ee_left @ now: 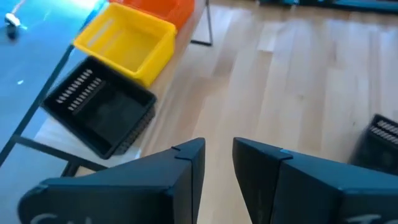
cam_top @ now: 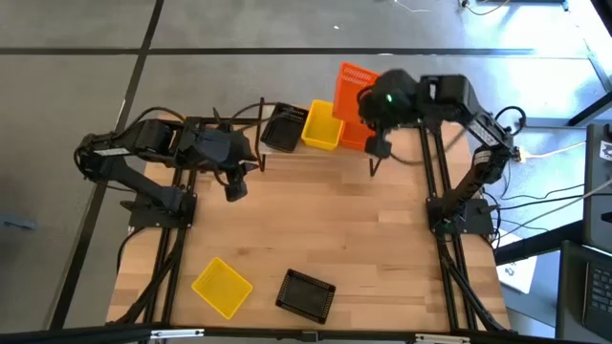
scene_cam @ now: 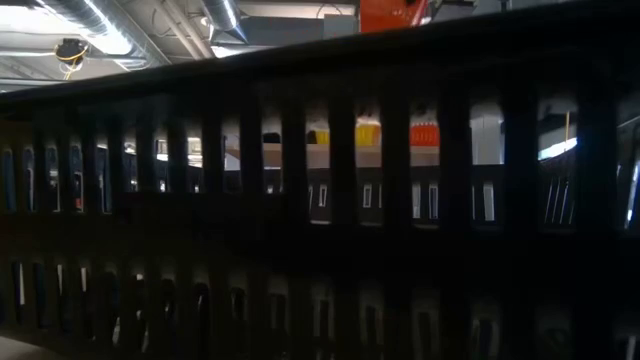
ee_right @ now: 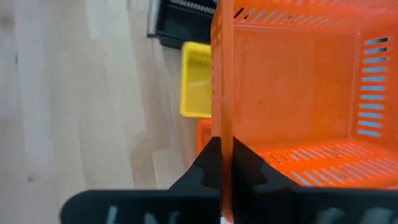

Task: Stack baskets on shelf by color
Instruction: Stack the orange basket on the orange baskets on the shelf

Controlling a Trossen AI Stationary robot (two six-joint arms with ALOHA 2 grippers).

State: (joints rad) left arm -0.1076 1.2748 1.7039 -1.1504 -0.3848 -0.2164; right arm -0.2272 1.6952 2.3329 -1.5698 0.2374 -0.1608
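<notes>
My right gripper (cam_top: 366,98) is shut on an orange basket (cam_top: 356,80), held above the shelf (ee_left: 166,102) at the table's far edge. On the shelf stand a black basket (cam_top: 282,127), a yellow basket (cam_top: 322,126) and another orange basket (ee_right: 204,134), side by side on their bottoms. My left gripper (cam_top: 234,188) hangs open and empty in front of the shelf's left end; its fingers (ee_left: 189,168) stand a little apart. A yellow basket (cam_top: 222,286) and a black basket (cam_top: 306,294) lie on the table near its front edge. My right gripper pinches one side wall of the orange basket at its rim (ee_right: 222,127), one finger inside the basket and one outside. The basket is lifted clear, tilted but open side up, above the orange basket on the shelf.
In the low view a black basket (scene_cam: 320,200) stands right before the camera and hides nearly all of it; the shelf's baskets show only through its slots. The middle of the tabletop (cam_top: 325,220) is bare wood. Cables lie off the table's right edge.
</notes>
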